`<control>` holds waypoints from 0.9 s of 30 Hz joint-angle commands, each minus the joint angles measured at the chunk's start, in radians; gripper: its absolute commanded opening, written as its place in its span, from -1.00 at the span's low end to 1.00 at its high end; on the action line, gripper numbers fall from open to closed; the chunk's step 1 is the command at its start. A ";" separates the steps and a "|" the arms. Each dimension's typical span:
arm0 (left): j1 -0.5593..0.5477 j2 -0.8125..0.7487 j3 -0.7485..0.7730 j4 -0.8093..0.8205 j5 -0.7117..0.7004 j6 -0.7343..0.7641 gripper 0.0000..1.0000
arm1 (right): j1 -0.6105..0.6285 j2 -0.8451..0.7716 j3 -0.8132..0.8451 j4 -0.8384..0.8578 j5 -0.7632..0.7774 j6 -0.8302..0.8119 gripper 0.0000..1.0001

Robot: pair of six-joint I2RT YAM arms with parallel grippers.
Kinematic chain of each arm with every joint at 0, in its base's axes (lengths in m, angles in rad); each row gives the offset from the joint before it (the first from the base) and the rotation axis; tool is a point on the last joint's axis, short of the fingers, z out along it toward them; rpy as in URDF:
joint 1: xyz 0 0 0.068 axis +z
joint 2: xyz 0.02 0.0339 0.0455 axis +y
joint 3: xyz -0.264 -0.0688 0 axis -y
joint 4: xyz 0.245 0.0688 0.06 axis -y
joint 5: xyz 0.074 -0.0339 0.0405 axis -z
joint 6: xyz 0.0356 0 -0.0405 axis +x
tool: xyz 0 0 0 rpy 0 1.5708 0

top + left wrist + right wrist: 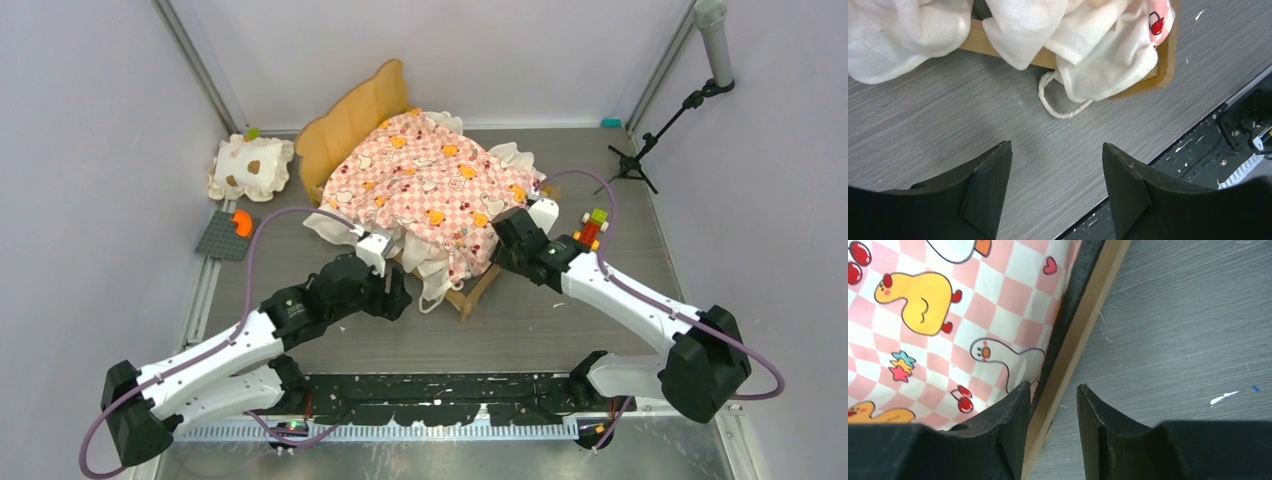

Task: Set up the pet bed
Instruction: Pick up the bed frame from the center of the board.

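Table (560,330) is carrying the pet bed (430,190) at upper centre of the overhead frame, headboard pointing upper left, checkered mattress lying bunched and spilling over the near edge. Left gripper (1055,150) is hovering over bare tabletop just below the bed's cream ruffle (1098,45), fingers (993,170) standing apart with nothing between them; right gripper (1053,387) is sitting at the bed's side rail (1088,310), fingers apart, straddling it without clamping. Spotted pillow (250,168) is lying apart from the bed at upper left.

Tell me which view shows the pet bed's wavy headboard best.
Top external view: the headboard shows its wavy top, behind the mattress. Both wrist views show only frame rails and fabric, no headboard.
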 commanded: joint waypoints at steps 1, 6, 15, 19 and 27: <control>0.000 -0.085 -0.098 0.251 -0.030 -0.013 0.36 | -0.018 0.065 0.086 -0.013 -0.001 -0.030 -0.16; 0.000 -0.090 -0.173 0.364 -0.047 0.030 0.37 | -0.021 0.167 0.174 -0.112 0.046 -0.059 -0.32; 0.000 -0.104 -0.287 0.606 -0.018 0.085 0.36 | -0.022 0.212 0.190 -0.167 0.061 -0.070 -0.39; 0.000 -0.048 -0.289 0.657 0.023 0.124 0.36 | -0.021 0.260 0.226 -0.175 0.052 -0.078 -0.77; -0.009 -0.040 -0.365 0.836 0.167 0.250 0.38 | -0.021 0.215 0.351 -0.208 -0.009 -0.089 -0.99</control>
